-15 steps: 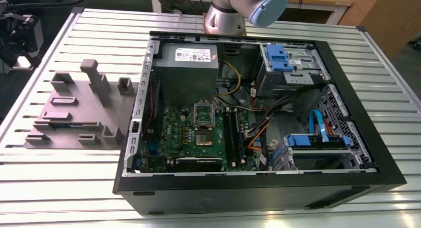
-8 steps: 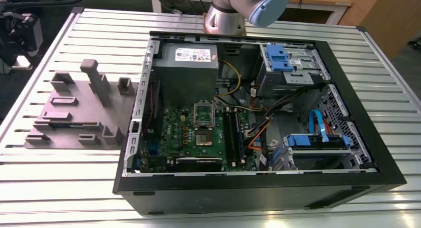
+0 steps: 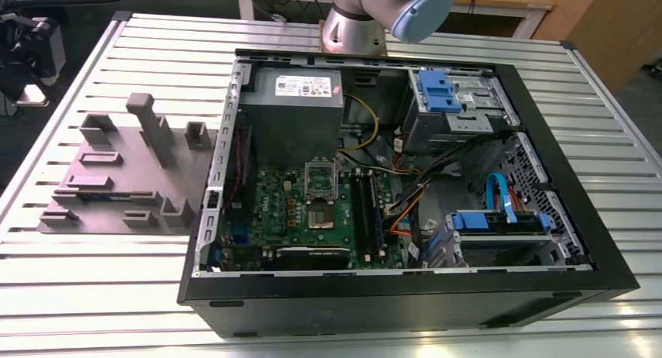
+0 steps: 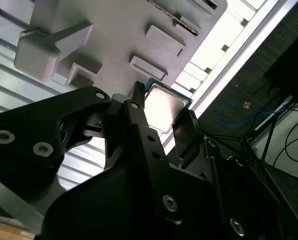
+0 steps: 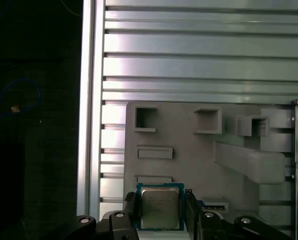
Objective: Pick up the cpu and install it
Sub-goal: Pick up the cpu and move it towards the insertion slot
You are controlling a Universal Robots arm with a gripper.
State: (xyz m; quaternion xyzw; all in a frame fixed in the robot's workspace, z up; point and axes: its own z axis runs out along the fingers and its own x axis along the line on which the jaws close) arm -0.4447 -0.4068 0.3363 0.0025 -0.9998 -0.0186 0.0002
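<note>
The gripper [image 5: 160, 200] is clamped on the cpu [image 5: 160, 210], with one black finger [image 5: 130, 210] pressed to each of two opposite edges and the flat face left bare towards the cameras. The cpu is a small thin square. Its top is a dull silver-grey metal lid with faint print, framed by a narrow blue-green rim of board. In the second wrist view the lid [image 4: 161, 107] catches the light and looks pale and glossy between the dark fingers [image 4: 134, 112]. In both wrist views the chip is seen against the grey moulded holder tray [image 5: 189, 160], which has raised blocks and shallow rectangular pockets, and it looks lifted clear of the tray rather than seated in a pocket. In the exterior view that tray [image 3: 114, 180] lies on the ribbed aluminium table [image 3: 104, 280] at the exterior view's left of the open black computer case [image 3: 414, 304]. Inside the case the green motherboard carries an oblong metal socket frame [image 3: 321, 180] near its middle, well apart from the tray. The gripper holding the cpu is at the exterior view's far left, past the table's left edge.
</note>
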